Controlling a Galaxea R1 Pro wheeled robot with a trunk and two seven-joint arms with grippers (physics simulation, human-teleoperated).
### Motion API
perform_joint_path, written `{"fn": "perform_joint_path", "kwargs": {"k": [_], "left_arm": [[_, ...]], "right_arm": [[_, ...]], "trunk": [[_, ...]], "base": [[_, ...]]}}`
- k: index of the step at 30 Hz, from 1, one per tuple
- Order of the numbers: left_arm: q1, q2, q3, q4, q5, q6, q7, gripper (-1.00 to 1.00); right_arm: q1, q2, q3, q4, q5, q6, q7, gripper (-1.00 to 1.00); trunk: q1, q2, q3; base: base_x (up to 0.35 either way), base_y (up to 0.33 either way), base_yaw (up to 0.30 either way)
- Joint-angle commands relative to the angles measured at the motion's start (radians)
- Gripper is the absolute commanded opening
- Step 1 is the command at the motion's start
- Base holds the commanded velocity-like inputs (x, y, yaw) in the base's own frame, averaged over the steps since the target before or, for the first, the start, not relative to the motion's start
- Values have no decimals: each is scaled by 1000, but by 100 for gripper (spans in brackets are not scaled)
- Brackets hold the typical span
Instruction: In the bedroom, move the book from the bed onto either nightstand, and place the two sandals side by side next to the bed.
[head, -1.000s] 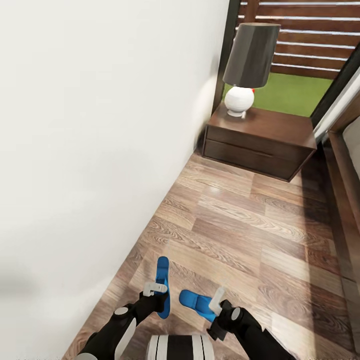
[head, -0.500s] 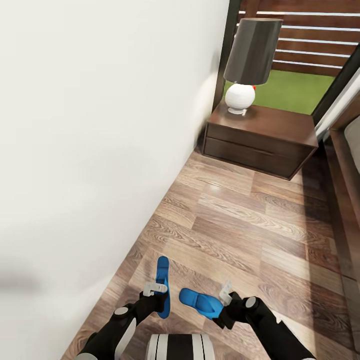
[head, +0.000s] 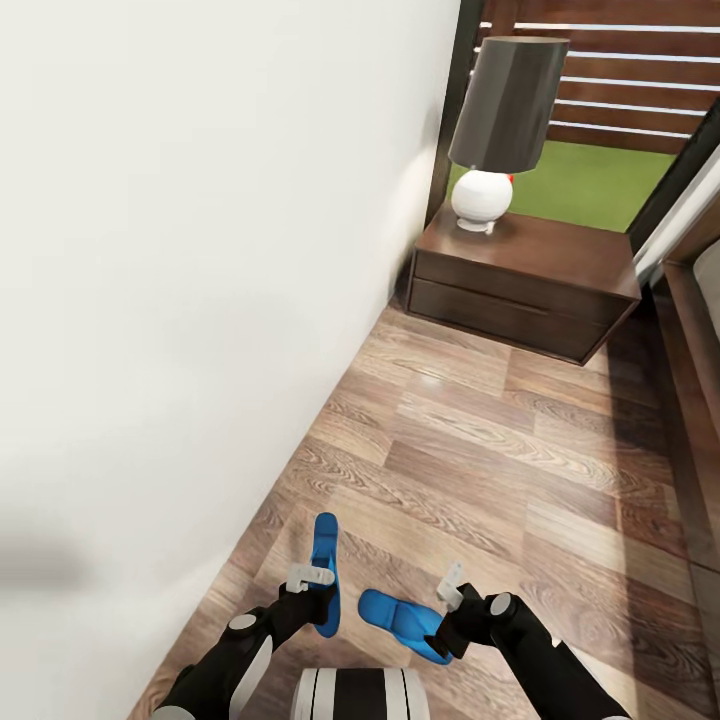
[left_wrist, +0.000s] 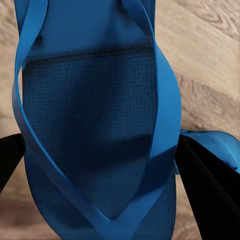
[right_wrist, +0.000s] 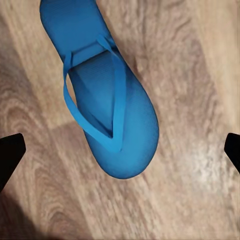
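Left gripper (head: 322, 590) clamping sandal (head: 325, 570), right gripper (head: 440, 625) spread

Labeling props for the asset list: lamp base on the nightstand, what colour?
White, round lamp base under a dark grey shade; head view shows it best.

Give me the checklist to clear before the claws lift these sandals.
1. Left claw lined up on left sandal: ok, the wrist view shows a finger at each side of it.
2. Left claw's grip closed and firm: cannot tell.
3. Right claw open: ok, its fingertips are wide apart in the wrist view.
4. Right sandal centred under right claw: ok, it lies strap up on the floor.
5. Sandals side by side: not ok, they lie at an angle to each other.
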Motion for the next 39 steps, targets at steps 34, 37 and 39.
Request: {"fn": "perform_joint_path", "kwargs": {"k": [34,37,39], "left_arm": [[0,0,-2,-1,8,4,0,-100],[0,0,-2,-1,8,4,0,-100],[0,0,-2,-1,8,4,0,-100]], "right_arm": [[0,9,16,217,16,-15,-338,100],[0,9,16,219,16,-22,-339,100],[0,9,16,219,16,-22,-340,100]], "trunk": [[0,0,-1],[0,-1,-5],[1,-1,-12]], "base": [[33,11,0],[0,0,0],[0,0,0]]}}
